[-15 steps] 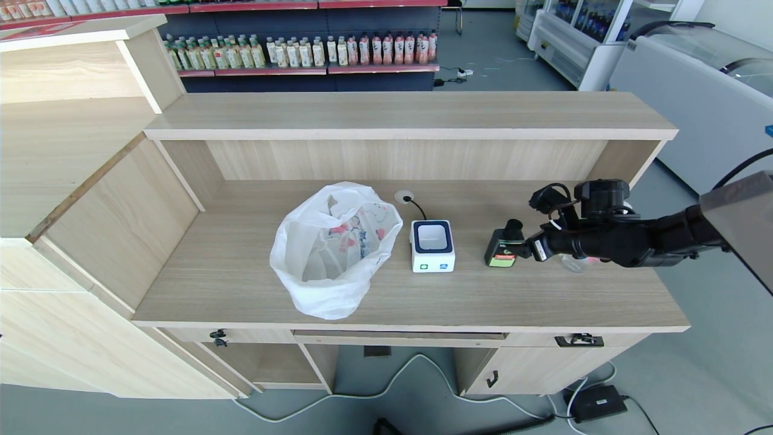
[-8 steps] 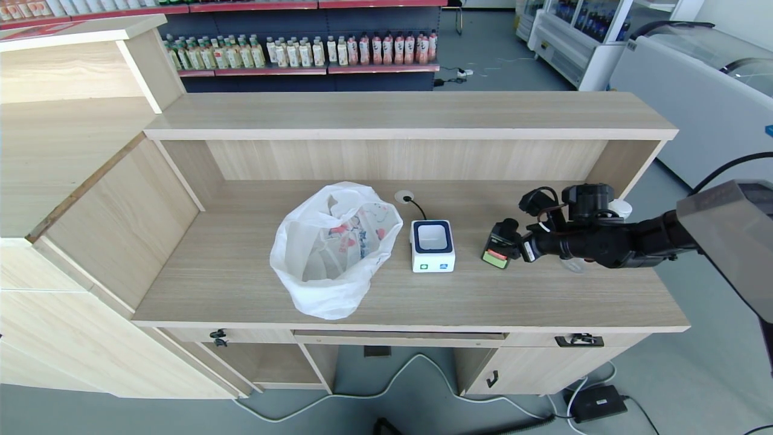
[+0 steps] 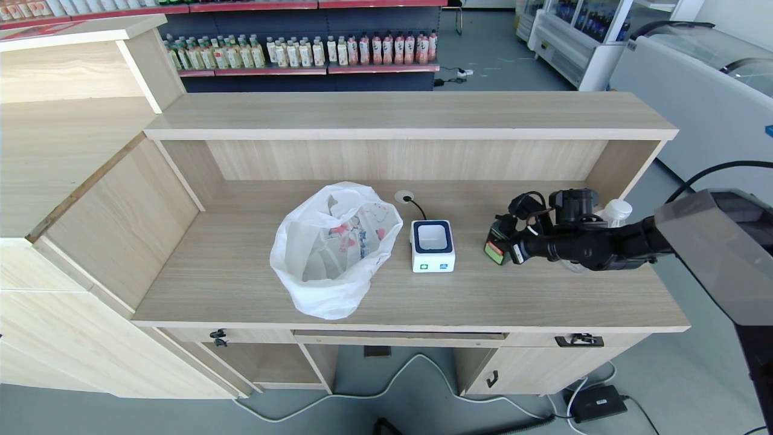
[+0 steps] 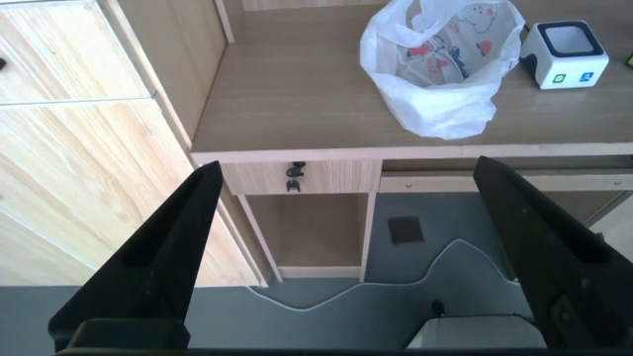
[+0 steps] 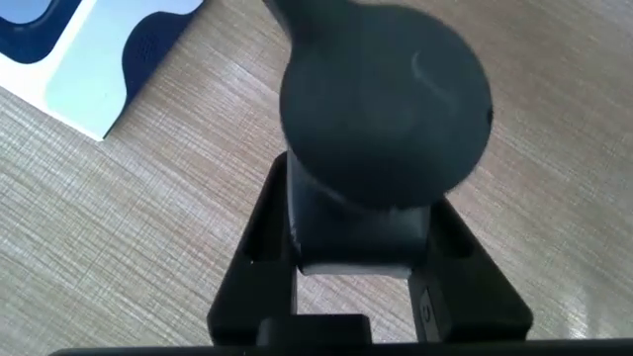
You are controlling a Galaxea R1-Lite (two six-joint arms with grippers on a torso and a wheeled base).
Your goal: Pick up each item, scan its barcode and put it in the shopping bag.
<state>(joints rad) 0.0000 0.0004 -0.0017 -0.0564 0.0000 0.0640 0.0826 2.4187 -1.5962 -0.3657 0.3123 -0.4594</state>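
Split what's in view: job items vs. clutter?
Job:
shopping bag
scanner
green container, held in the right gripper
white-capped bottle behind that arm, probably next

Lying about:
cable grommet
shelf drinks
chest freezers
floor power brick

The light was bright and even; the bench (image 3: 241, 272) carried only soft, faint shadows. The head view bowed straight edges near its borders. In the right wrist view, the dark round item (image 5: 386, 99) nearest the lens was blurred.
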